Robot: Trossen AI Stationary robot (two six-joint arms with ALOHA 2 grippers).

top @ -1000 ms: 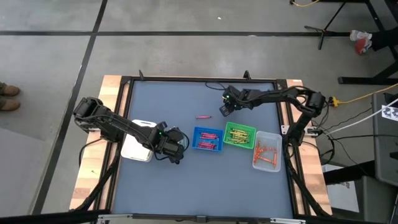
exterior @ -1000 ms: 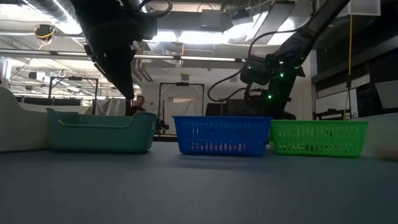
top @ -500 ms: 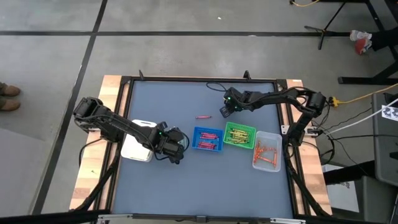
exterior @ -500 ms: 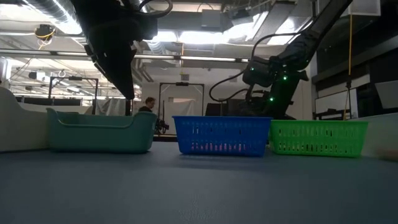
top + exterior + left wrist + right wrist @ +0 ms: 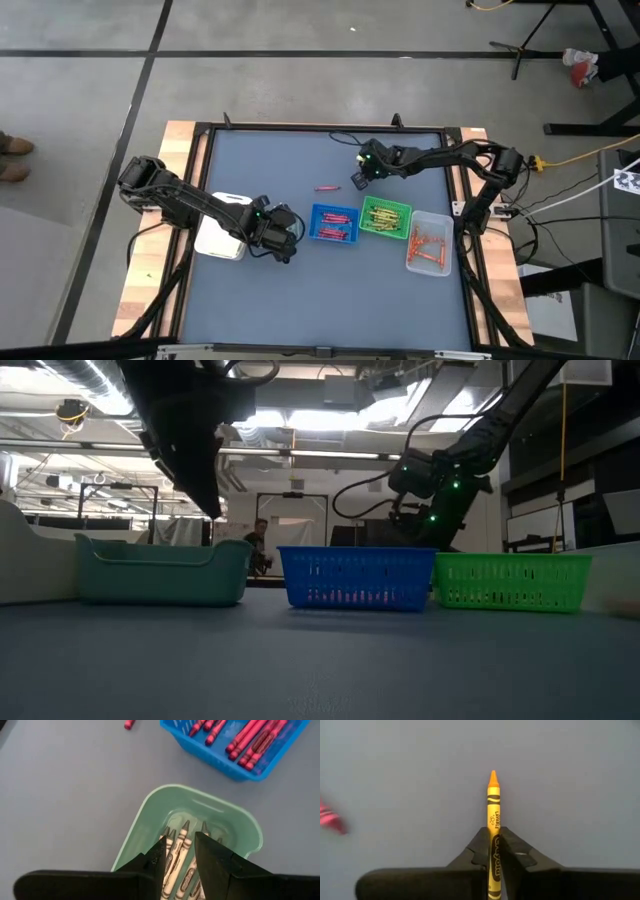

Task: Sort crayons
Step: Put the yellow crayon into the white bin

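While our left gripper [image 5: 179, 851] hangs apart over the teal tray [image 5: 150, 812], nothing's held. Our right gripper [image 5: 493, 841] is clamped on a yellow crayon [image 5: 493, 805].

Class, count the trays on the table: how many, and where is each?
5: white tray at left, teal tray under the left gripper, then blue tray, green tray, clear tray rightward.

Pink crayon [image 5: 330, 817] cut off by edge.
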